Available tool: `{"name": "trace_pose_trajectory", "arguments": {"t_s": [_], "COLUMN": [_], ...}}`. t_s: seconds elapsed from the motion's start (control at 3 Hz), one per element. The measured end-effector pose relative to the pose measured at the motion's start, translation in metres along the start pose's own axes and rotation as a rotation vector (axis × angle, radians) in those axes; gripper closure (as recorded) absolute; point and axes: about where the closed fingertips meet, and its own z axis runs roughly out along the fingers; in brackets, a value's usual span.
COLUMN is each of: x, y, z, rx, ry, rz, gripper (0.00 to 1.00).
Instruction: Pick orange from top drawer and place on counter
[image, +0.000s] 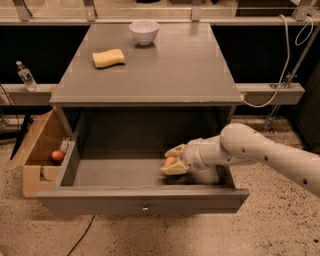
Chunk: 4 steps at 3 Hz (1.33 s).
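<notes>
- Grey wood makes up the whole cabinet. Its top drawer (100, 202) stands pulled out toward the camera, and the flat front panel carries 1 small round metal knob (145, 207) at its middle.
- Inside the drawer, over the right half of its floor, is the gripper (173, 161). It reaches in from the right on the thick white arm (250, 147).
- The gripper's 2 cream fingers (175, 150) are clamped from above and below on the orange (170, 160). Only a small patch of pale orange skin shows between them.
- Whether the orange rests on the drawer floor or hangs just off it cannot be told.
- The counter (170, 65), directly above the drawer, holds 2 things.
- 1 is a white bowl (144, 31), upright near the far edge.
- The other is a yellow wavy sponge (108, 58), lying flat to the bowl's left and nearer the camera, apart from the bowl.
- A cardboard box (35, 150) sits on the speckled floor just beside the drawer's left wall, with its top open.
- In the box lies 1 darker, reddish round fruit (58, 156). A small pale item next to it cannot be made out.
- A clear bottle (25, 76) stands upright on the ledge to the left of the cabinet, behind the box.
</notes>
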Motion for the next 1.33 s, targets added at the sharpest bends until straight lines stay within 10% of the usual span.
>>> {"name": "trace_pose_trajectory", "arguments": {"t_s": [0.67,1.33], "x": [-0.055,-0.070], "y": [-0.004,-0.021], "z": [-0.164,-0.164], "rx": [0.074,0.073], "ry": [-0.222,-0.245], "rz": [-0.175,-0.146], "gripper": [1.00,1.00]}}
